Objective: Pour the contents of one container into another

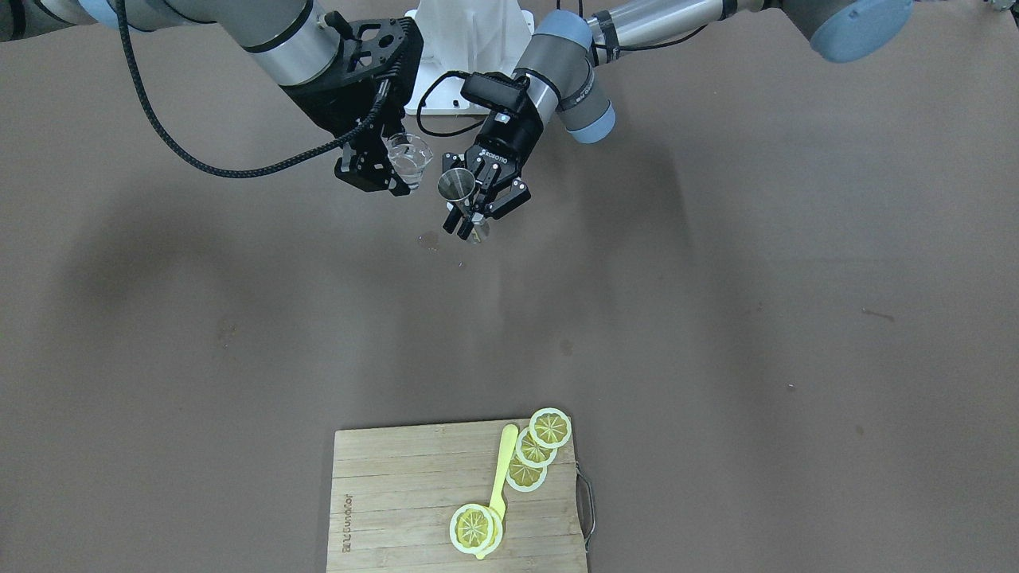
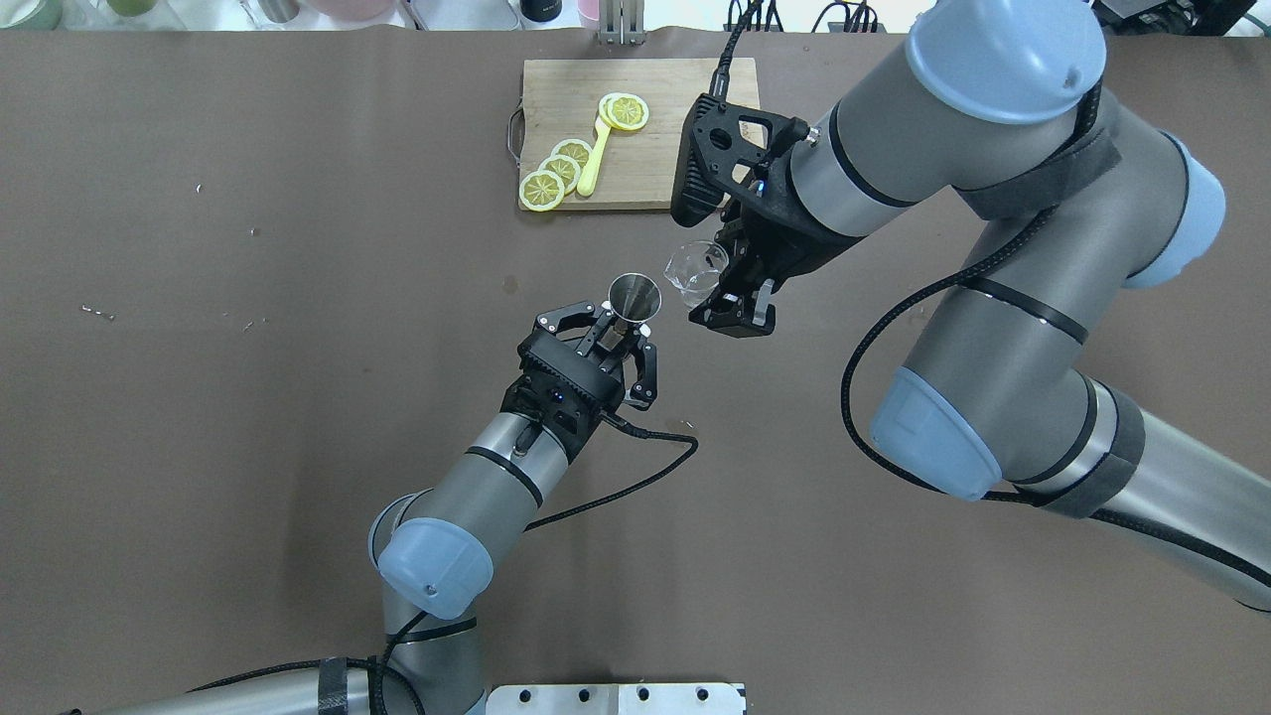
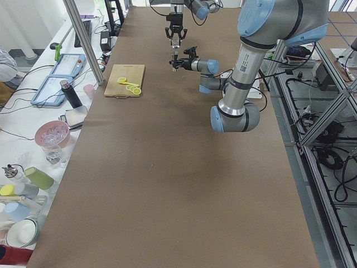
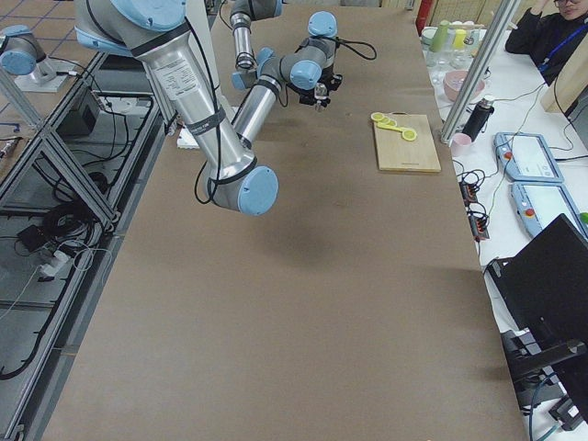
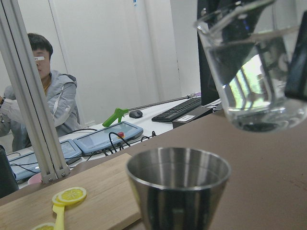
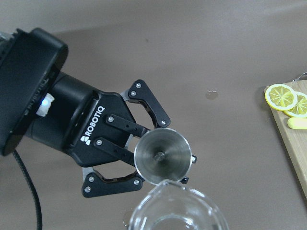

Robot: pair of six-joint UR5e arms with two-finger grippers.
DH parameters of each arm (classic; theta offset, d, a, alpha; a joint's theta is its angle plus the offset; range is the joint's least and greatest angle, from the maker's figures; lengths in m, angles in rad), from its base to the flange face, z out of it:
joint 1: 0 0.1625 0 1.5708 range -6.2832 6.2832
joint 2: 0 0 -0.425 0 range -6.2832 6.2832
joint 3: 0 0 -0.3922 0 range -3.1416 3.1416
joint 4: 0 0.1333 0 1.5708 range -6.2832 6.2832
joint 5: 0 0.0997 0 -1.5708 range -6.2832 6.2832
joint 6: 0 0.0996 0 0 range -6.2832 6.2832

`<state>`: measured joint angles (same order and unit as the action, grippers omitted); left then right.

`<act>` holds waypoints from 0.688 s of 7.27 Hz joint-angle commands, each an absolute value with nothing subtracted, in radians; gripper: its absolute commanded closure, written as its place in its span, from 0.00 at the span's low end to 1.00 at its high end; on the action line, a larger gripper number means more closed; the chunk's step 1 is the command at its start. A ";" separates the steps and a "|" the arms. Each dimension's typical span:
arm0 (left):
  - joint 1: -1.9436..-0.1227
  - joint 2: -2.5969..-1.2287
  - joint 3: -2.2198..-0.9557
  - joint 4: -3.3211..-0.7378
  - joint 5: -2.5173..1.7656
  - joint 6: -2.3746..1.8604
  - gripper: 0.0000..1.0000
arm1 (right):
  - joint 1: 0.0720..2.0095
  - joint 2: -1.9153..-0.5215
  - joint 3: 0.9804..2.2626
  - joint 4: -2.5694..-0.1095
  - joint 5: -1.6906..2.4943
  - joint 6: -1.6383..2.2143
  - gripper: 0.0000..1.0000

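While the right wrist camera is cutting off the near half of the glass tumbler (image 6: 176,214), its lip is showing just over the rim of the jigger (image 6: 160,155), the two close but seemingly apart. The right gripper (image 2: 736,299) is pinching the tumbler by its sides and holding it tilted in the air, though its fingertips are mostly hiding behind the glass. Clear liquid seems to be sitting in the tumbler's base (whether any is running out is impossible to tell). The left gripper (image 2: 620,334) is clamping the jigger at its narrow waist, upright, mouth up, above the table (image 1: 716,318).

The table's brown covering is carrying a small damp spot (image 1: 428,239) below the jigger. Well apart, a wooden cutting board (image 1: 398,493) is bearing lemon slices (image 1: 551,427) and a yellow spoon (image 1: 503,465). Beyond the table a person (image 5: 43,110) is sitting near a keyboard (image 5: 182,110).

White ROBOTIQ lettering (image 6: 94,127) is showing on the left gripper's body; the mark burnt into the board is too small to read.
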<state>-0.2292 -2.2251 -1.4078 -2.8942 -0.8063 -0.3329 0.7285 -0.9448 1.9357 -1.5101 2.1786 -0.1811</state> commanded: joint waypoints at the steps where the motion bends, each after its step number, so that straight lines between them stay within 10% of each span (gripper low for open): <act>1: -0.224 -2.224 -1.411 -2.895 -0.804 -0.336 1.00 | 0.727 -0.928 1.931 -1.561 2.177 -0.189 1.00; 5: -0.216 -2.232 -1.417 -2.895 -0.807 -0.342 1.00 | 0.729 -0.881 1.937 -1.713 2.175 -0.239 1.00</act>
<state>-0.2169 -2.2284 -1.4156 -2.8946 -0.8068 -0.3404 0.7280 -0.8952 1.9343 -1.6656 2.1758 -0.2347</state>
